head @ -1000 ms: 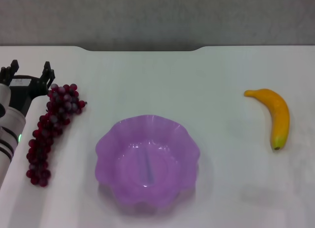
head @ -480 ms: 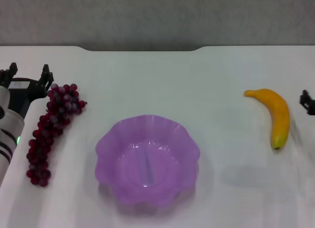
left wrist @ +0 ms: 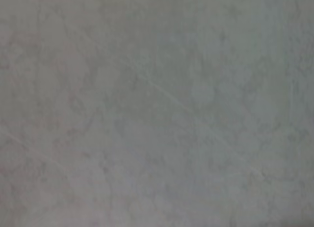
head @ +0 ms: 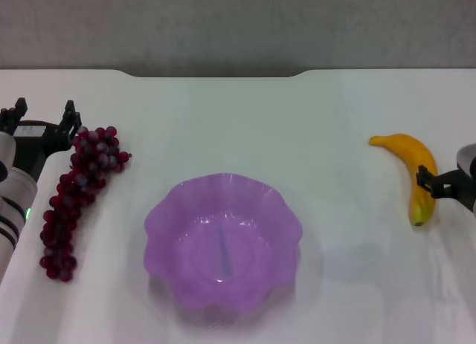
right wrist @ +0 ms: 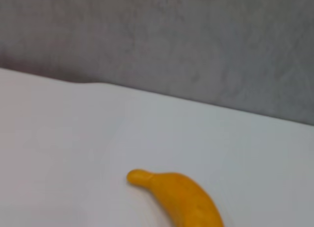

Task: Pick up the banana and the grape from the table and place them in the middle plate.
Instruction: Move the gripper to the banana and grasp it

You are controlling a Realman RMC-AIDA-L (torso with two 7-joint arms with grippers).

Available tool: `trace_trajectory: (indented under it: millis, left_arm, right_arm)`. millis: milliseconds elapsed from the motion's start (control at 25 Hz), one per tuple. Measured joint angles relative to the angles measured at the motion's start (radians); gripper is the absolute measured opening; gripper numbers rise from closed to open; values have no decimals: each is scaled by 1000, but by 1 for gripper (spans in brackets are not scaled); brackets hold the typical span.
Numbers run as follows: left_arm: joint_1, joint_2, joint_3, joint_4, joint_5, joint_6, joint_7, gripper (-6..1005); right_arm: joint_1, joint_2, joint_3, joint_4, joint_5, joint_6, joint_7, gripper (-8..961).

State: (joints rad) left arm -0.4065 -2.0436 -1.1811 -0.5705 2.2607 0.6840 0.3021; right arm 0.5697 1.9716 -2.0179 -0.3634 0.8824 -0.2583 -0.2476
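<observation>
Neither fruit is plated yet: the curved yellow-orange banana (head: 416, 174) lies right of the empty translucent purple scalloped middle plate (head: 172, 210), the dark red grape (head: 74, 192) bunch left, all on the white table (head: 238, 121). Left gripper (head: 41, 119) gapes empty beside the grape; right gripper (head: 439, 186) nears the banana, its grip state unclear.

even, soft overhead light, bright on the table (head: 238, 121) with no hard glare. faint shadow under the middle plate (head: 223, 244). left wrist view is a dim, featureless grey blur. the banana (right wrist: 184, 197) looks soft, out of focus.
</observation>
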Motion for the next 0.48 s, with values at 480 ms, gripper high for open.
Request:
trace_trajectory:
  millis: [480]
  left_arm:
    - [2, -2, 12, 0, 0, -3, 0, 801]
  right_arm:
    - [-28, 18, -5, 11, -23, 7, -7, 740]
